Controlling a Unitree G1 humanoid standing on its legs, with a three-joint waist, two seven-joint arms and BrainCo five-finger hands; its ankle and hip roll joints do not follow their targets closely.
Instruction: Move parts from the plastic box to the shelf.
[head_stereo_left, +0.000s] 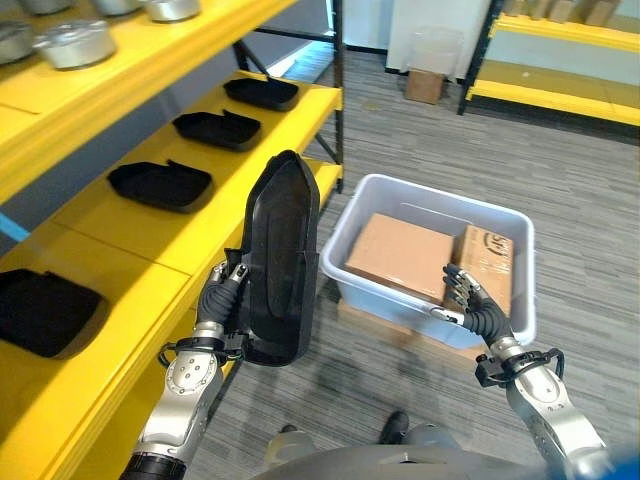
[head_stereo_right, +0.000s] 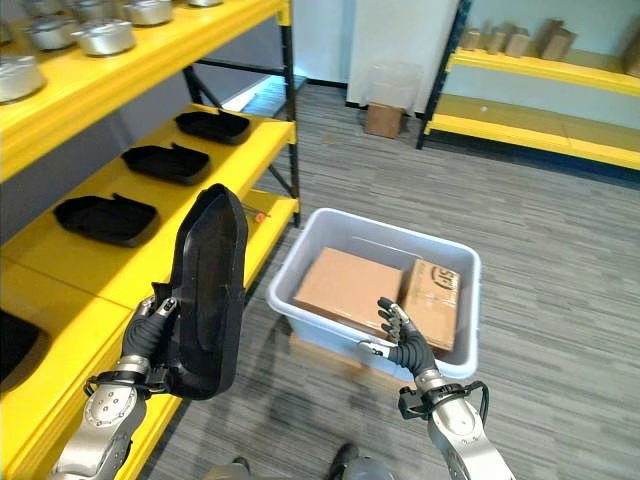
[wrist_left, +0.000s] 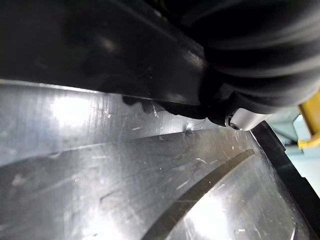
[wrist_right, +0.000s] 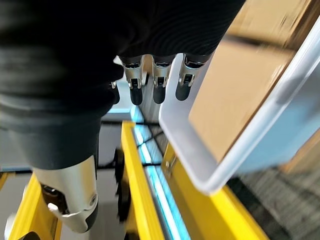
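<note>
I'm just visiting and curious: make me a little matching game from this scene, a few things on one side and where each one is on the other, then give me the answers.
Things:
1. black part
2. cardboard boxes
3. metal tins
4. right hand

Places:
A. on the top yellow shelf
B. held upright in the left hand
C. by the near rim of the plastic box
D. inside the plastic box

Pairs: 1-B, 2-D, 3-A, 4-C

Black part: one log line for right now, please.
left hand: holding black part upright | right hand: open over plastic box | shelf: not yet placed
</note>
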